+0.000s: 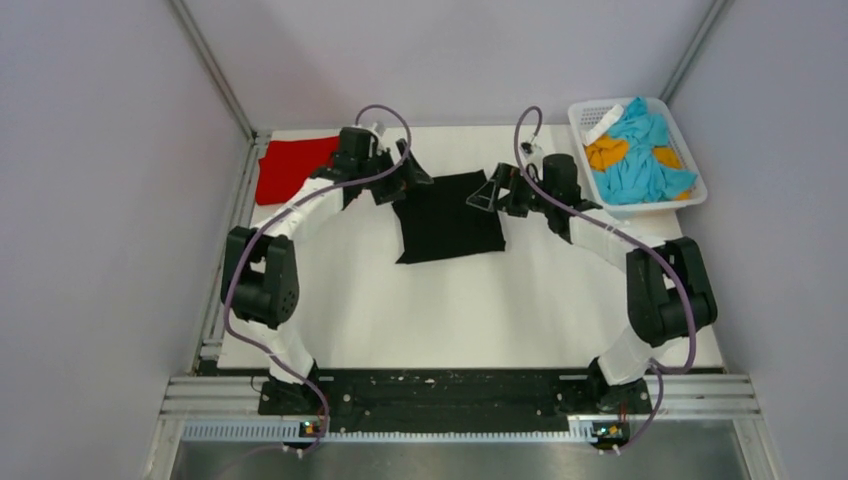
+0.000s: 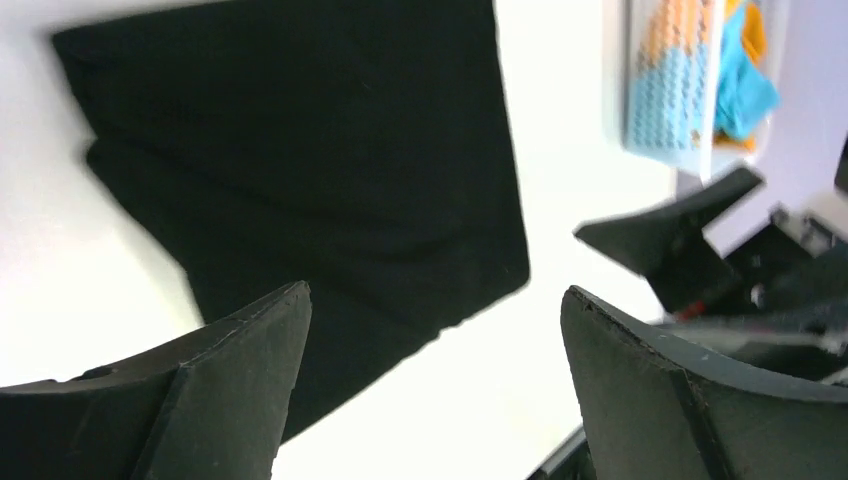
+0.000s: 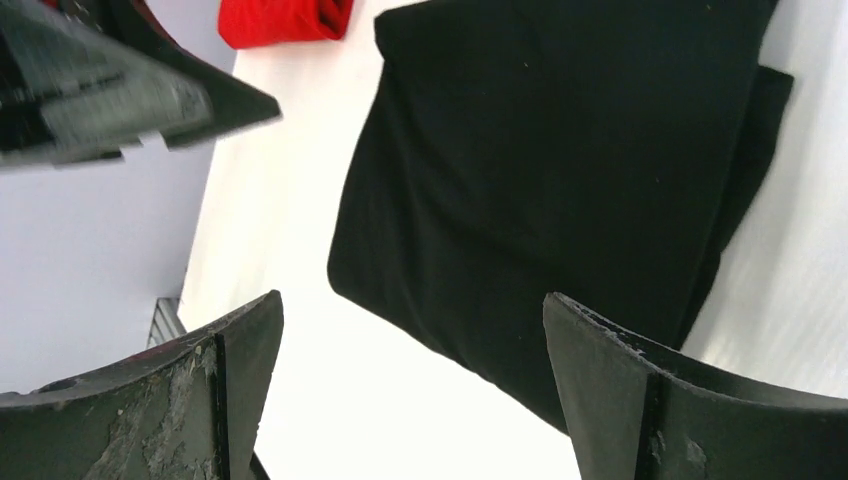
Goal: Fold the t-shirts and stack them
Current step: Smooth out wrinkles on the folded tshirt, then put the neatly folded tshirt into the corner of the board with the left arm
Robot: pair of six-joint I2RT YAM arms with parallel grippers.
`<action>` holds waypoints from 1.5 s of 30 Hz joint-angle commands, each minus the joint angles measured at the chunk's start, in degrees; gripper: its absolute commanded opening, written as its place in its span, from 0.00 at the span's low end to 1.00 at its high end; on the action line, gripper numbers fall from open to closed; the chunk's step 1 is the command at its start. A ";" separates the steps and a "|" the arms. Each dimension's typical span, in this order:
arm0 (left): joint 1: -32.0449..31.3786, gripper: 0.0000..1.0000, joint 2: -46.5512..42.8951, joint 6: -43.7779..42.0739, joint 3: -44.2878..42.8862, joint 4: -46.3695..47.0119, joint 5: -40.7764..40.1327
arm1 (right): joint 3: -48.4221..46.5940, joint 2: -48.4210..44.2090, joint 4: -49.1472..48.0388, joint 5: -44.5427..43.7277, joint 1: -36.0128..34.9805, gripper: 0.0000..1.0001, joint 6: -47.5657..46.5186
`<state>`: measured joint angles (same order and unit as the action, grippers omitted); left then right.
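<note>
The black t-shirt [image 1: 449, 216] lies folded into a rectangle at the middle back of the table; it also shows in the left wrist view [image 2: 300, 170] and the right wrist view [image 3: 560, 170]. The red t-shirt [image 1: 291, 167] lies folded at the back left; it also shows in the right wrist view [image 3: 285, 20]. My left gripper [image 1: 412, 177] is open and empty above the black shirt's far left corner [image 2: 435, 300]. My right gripper [image 1: 488, 190] is open and empty above its far right corner [image 3: 412, 310].
A white lattice basket [image 1: 683, 155] at the back right holds blue and orange cloths. Grey walls stand close on the left and right. The table's white surface [image 1: 450, 310] extends in front of the black shirt.
</note>
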<state>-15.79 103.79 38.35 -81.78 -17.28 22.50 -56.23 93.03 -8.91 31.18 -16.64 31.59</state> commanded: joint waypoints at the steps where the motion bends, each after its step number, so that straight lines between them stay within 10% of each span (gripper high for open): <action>1: -3.01 0.99 1.52 4.42 7.11 10.39 7.77 | -5.09 4.93 -7.72 2.72 0.12 0.99 3.80; 16: -3.41 0.97 3.90 3.19 19.84 8.61 0.45 | -10.90 25.19 -6.16 -1.44 1.18 0.99 2.26; 27: -4.13 0.99 -11.72 -2.44 15.35 0.13 -21.01 | -6.13 -5.30 8.64 -10.76 1.25 0.99 -5.12; 37: -3.19 0.96 7.70 -1.47 0.68 -7.80 -25.44 | 15.05 -37.72 15.35 -15.01 1.54 0.99 -3.98; 45: -4.98 0.81 16.02 1.71 -2.45 -5.61 -20.13 | 16.70 -45.85 19.38 -20.76 1.55 0.99 -5.34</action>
<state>-19.33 115.92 38.30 -83.07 -22.55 0.43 -39.27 49.89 9.91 13.87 -15.31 27.64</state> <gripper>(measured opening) 0.857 0.988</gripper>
